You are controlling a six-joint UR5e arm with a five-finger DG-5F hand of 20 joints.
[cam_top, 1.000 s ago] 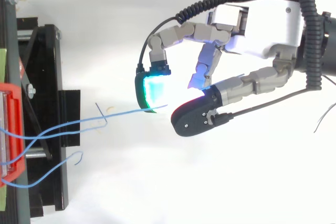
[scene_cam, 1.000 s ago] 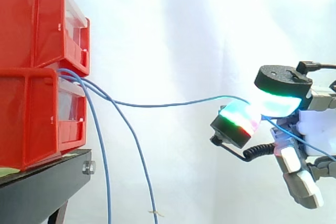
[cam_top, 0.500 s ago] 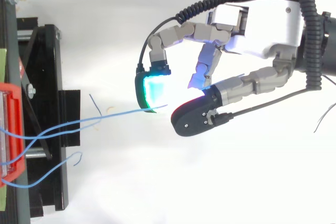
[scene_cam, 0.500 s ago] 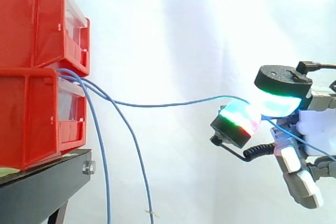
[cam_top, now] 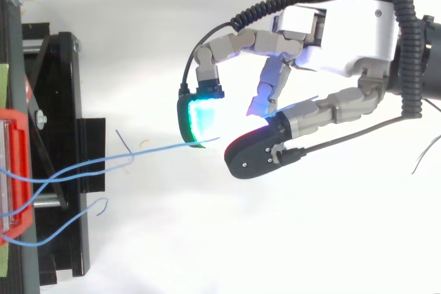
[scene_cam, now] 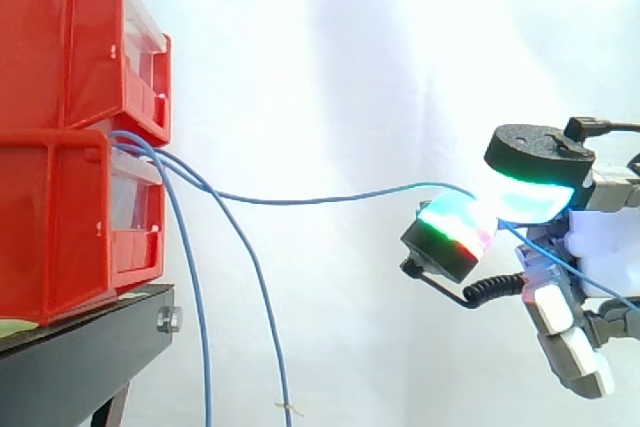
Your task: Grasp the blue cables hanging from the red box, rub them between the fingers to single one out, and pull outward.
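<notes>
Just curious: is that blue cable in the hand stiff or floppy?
Probably floppy: the pinched cable sags between the red bins and the hand. Likely light too: the other cables droop freely. So thin, it may slip.

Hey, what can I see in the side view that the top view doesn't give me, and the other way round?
Side view: two red bins stacked on the black stand, with two loose cables drooping down past the stand's edge. Top view: the hand with its white palm, and the loose cables' free ends. Both: one blue cable stretched from the bins to the fingers, which pinch it.
</notes>
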